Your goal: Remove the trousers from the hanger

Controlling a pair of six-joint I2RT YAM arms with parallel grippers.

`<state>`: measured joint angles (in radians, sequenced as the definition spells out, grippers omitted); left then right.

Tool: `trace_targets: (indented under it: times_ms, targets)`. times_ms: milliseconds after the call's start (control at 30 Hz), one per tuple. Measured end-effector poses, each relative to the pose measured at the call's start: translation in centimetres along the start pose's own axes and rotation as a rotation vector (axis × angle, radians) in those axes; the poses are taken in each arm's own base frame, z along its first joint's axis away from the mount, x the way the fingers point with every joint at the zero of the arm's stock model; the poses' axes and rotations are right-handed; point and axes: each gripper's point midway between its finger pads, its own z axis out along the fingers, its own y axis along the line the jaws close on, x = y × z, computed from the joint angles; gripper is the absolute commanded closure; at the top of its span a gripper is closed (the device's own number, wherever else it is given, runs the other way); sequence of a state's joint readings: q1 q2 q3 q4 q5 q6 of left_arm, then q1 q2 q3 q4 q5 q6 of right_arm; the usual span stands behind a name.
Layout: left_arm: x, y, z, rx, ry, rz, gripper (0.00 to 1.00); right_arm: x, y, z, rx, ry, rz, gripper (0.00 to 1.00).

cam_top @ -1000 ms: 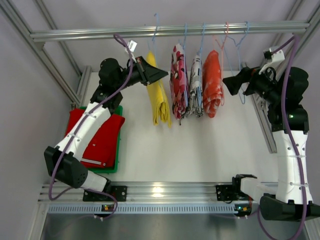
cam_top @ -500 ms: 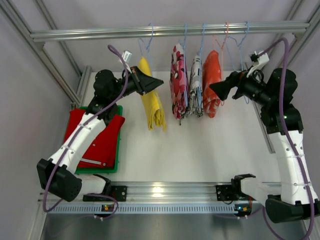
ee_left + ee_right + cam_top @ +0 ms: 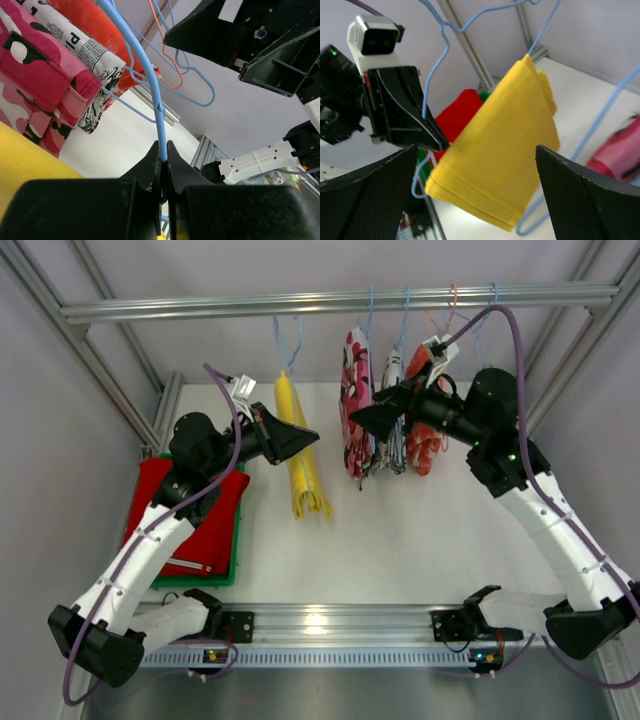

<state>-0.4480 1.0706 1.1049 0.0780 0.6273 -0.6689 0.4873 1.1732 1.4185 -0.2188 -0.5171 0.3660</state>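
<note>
Black lettering (image 3: 76,41) (perhaps "PI") marks white trousers (image 3: 100,62) behind the gripped blue hanger (image 3: 161,131).

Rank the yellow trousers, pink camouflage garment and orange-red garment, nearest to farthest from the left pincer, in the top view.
1. yellow trousers, on the blue hanger the left pincer grips, beside its tip.
2. pink camouflage garment, next to the right.
3. orange-red garment, farthest right.

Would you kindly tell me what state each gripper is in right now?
Left gripper: closed on the blue hanger carrying the yellow trousers.
Right gripper: open, holding nothing.
</note>
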Motion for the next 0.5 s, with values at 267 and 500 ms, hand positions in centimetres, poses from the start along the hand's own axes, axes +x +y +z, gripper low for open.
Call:
trace_targets:
  times_ms: [267, 500]
  targets:
    - [1.2, 0.7, -0.9, -0.042, 0.016, 0.002, 1.0, 2.2, 2.7, 6.8, -0.125, 0.031, 0.274, 0.1]
    - [1.3, 0.5, -1.3, -0.047, 0.023, 0.01, 1.0, 3.1, 4.4, 10.7, -0.185, 0.069, 0.39, 0.21]
